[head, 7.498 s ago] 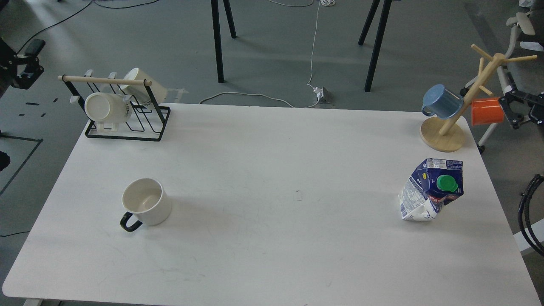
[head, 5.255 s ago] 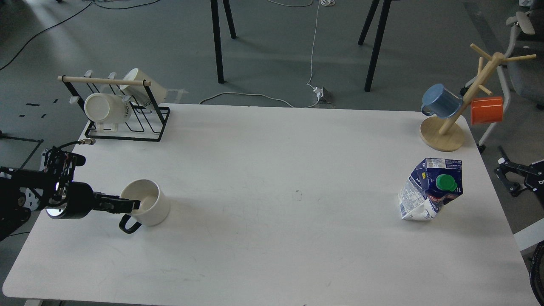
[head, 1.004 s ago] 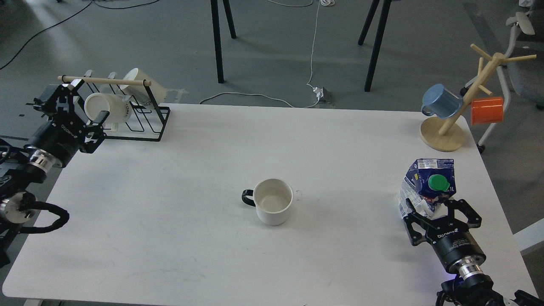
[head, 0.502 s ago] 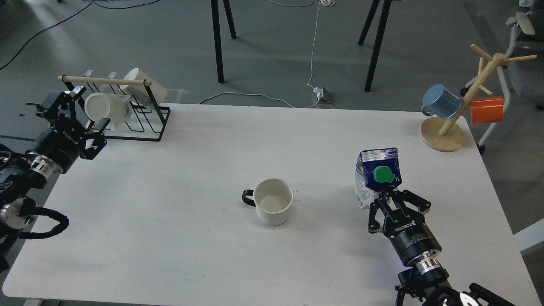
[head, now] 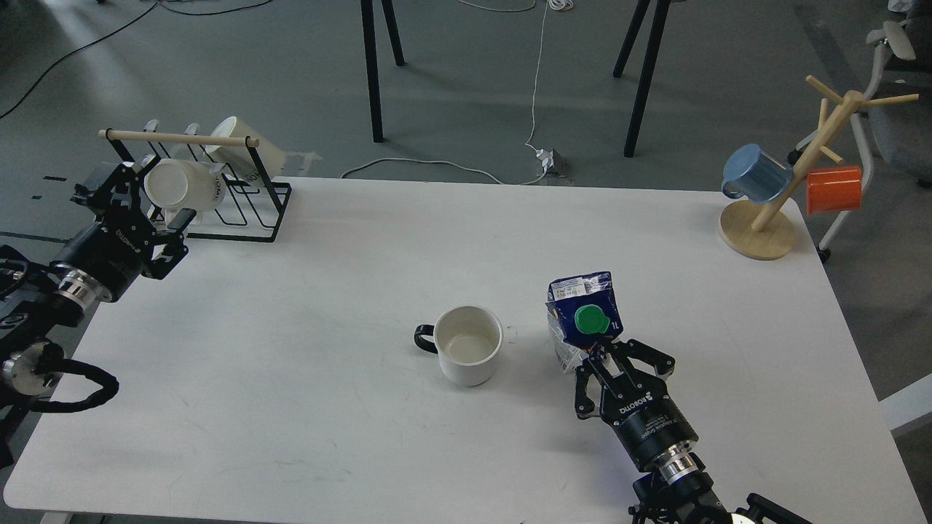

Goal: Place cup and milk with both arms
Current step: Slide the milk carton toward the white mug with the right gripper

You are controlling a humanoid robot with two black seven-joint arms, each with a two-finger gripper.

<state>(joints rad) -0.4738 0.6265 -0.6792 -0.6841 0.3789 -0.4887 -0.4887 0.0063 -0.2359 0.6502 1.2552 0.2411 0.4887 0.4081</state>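
Note:
The cup (head: 468, 354), a white mug with a black handle pointing left, stands upright at the middle of the white table (head: 306, 437). The milk (head: 582, 318), a dented dark blue and white carton with a green cap, is just to the right of the cup, a small gap apart. My right gripper (head: 610, 358) comes from the lower right and is shut on the carton's lower part. My left gripper (head: 149, 200) is open and empty at the table's left edge, close to the black dish rack, far from the cup.
A black wire dish rack (head: 218, 211) with two white mugs (head: 182, 185) stands at the back left. A wooden mug tree (head: 761, 225) with a blue mug (head: 756, 173) and an orange mug (head: 835, 189) stands at the back right.

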